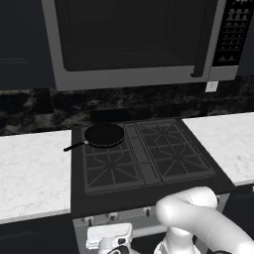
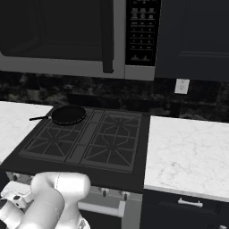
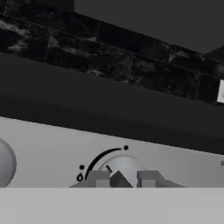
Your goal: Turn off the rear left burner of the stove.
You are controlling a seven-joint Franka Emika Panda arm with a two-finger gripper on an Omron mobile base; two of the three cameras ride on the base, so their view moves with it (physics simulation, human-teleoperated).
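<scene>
Knob (image 3: pixel 120 168) on the stove's silver front panel (image 3: pixel 52 148) sits right between my fingertips (image 3: pixel 98 178) in the hand view, its dark pointer ridge showing in the gap, a black arc with a small flame mark curving over its upper left. My gripper (image 3: pixel 122 179) has a tip on each side of that knob, jaws apart about its width, but I cannot tell whether the pads are pressing on it or just beside it. Another knob (image 3: pixel 5 162) shows at the far left of the same panel. From the left base view my hand (image 1: pixel 110 239) is low in front of the stove (image 1: pixel 144 188), below its front edge and toward its left side, with my white arm (image 1: pixel 198 218) bending in from the lower right. Rear left burner (image 1: pixel 105 133) is the stove's back-left grate, and a black pan (image 1: pixel 103 135) rests on it, handle pointing left past the stove's edge toward the white counter (image 1: pixel 30 168). In the right base view the same burner (image 2: pixel 67 117) lies under the pan (image 2: pixel 68 114) at the stove's (image 2: pixel 89 147) far left corner. Above the stove hangs a microwave (image 1: pixel 134 39), and more counter (image 2: pixel 188 152) lies to the stove's right, with a wall outlet (image 2: pixel 181 86) behind it.
</scene>
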